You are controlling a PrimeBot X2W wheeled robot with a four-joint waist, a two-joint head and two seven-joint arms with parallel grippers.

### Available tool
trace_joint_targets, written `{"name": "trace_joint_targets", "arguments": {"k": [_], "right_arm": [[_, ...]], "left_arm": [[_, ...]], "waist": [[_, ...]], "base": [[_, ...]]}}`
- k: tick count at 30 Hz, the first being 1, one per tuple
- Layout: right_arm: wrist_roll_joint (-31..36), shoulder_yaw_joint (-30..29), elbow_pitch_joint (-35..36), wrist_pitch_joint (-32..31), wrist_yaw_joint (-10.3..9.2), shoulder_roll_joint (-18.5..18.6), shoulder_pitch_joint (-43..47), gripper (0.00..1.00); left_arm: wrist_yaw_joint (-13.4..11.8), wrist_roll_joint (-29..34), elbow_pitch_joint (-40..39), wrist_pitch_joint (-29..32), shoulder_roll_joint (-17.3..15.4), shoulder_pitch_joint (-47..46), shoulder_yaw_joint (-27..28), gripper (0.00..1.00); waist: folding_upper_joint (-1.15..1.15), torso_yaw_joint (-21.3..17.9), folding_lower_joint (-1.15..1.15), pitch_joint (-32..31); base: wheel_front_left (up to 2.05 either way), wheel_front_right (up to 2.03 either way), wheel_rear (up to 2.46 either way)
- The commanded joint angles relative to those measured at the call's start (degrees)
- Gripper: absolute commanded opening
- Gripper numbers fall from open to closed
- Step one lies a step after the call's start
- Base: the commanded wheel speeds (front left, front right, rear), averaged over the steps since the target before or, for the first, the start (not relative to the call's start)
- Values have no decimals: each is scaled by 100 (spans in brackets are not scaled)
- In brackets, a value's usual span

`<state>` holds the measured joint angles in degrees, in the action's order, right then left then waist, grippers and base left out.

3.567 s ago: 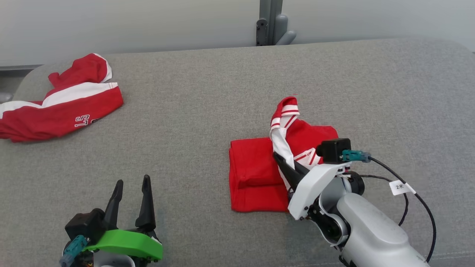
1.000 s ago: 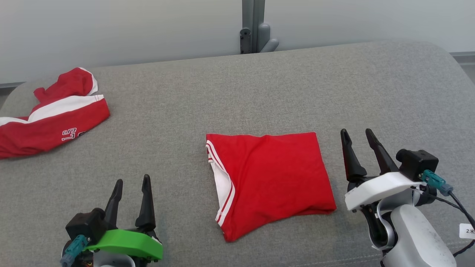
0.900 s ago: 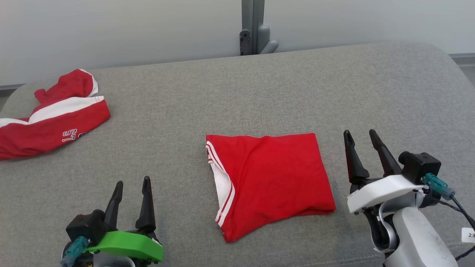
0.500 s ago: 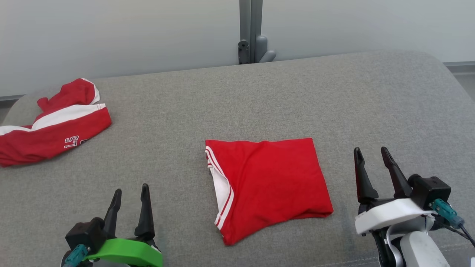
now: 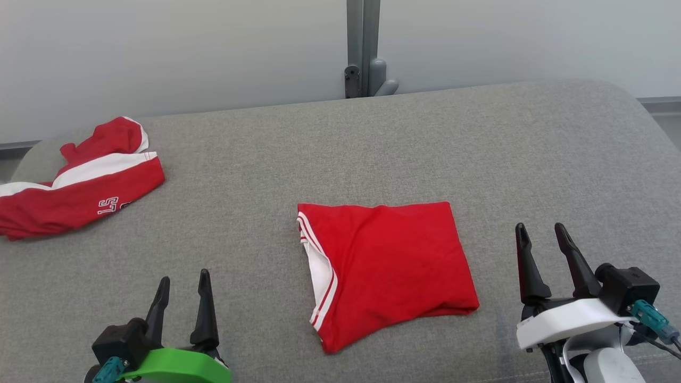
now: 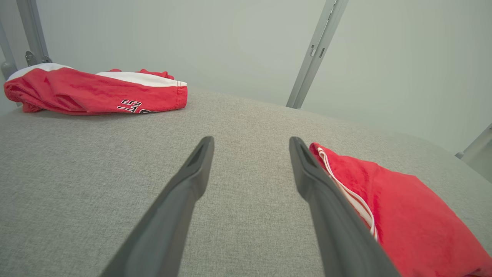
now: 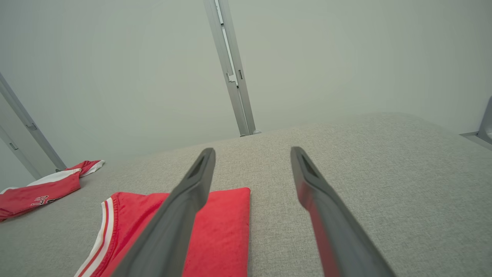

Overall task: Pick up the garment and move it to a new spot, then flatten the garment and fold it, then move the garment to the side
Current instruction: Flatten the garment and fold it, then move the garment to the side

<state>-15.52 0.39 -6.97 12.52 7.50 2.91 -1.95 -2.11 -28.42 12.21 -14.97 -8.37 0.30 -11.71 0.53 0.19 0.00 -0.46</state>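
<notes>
Folded red garment (image 5: 388, 271) at frame centre on the grey desk (image 5: 372, 149).
Left hand (image 5: 183, 276) lower left, right hand (image 5: 540, 227) lower right: both released, empty, apart from it.

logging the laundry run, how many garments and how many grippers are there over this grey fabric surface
garments: 2, folded red cloth garment with white trim, crumpled red and white lettered garment
grippers: 2, left gripper, right gripper, both open
total: 4
</notes>
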Motion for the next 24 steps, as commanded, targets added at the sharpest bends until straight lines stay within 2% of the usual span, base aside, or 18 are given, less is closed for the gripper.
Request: {"name": "trace_joint_targets", "arguments": {"k": [1, 16, 24], "right_arm": [[-23, -16, 39, -23, -2, 1, 62, 100], [-47, -141, -68, -54, -2, 1, 18, 100], [129, -189, -682, -330, -2, 13, -385, 100]], "left_arm": [[-28, 47, -16, -27, -36, 63, 18, 100], [-8, 100, -26, -26, -22, 34, 62, 100], [30, 121, -42, -24, 9, -115, 58, 100]], "waist": [[-53, 7, 0, 2], [-53, 74, 0, 51], [-53, 188, 0, 242]], "base": [[0, 0, 0], [0, 0, 0], [0, 0, 0]]}}
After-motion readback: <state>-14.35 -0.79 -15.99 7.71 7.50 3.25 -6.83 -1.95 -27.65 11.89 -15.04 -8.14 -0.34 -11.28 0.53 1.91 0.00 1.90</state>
